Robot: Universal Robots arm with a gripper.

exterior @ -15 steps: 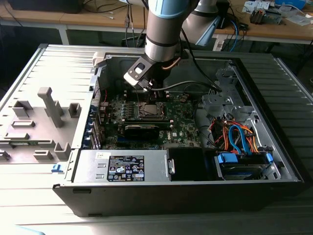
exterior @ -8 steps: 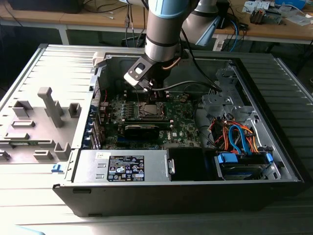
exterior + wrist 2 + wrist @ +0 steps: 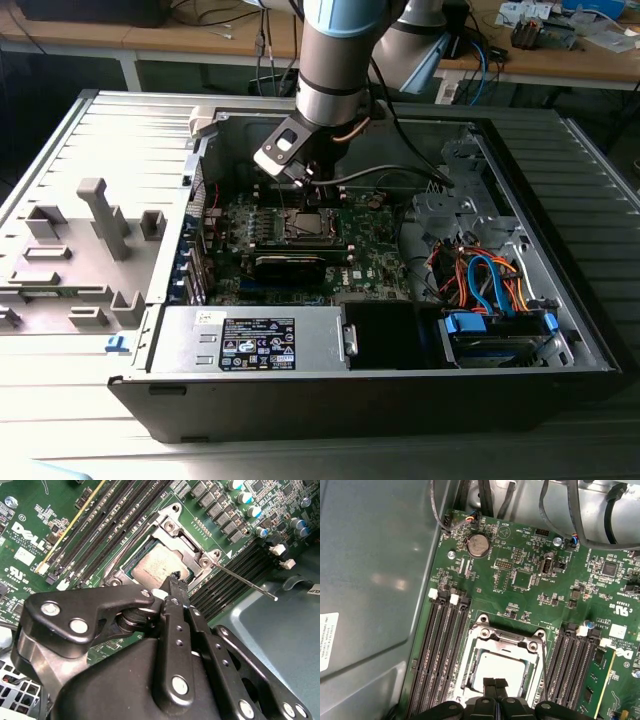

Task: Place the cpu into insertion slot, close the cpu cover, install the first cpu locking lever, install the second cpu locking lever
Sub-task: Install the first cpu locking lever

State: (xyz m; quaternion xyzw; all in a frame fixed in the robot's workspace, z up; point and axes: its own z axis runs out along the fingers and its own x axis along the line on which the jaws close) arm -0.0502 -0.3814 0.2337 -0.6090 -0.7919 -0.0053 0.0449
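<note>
The cpu [image 3: 155,565] sits in the insertion slot [image 3: 172,527], with the cpu cover [image 3: 195,554] down over it. One locking lever [image 3: 245,582] stands free, judged unlatched. The hand [image 3: 175,577], its fingers together and empty, is at the cover's edge.

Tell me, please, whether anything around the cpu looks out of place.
One thin locking lever juts away from the cpu cover across the memory slots instead of lying along the frame, so it looks unlatched. The cpu looks flat under the cover; the gripper is at its edge.
</note>
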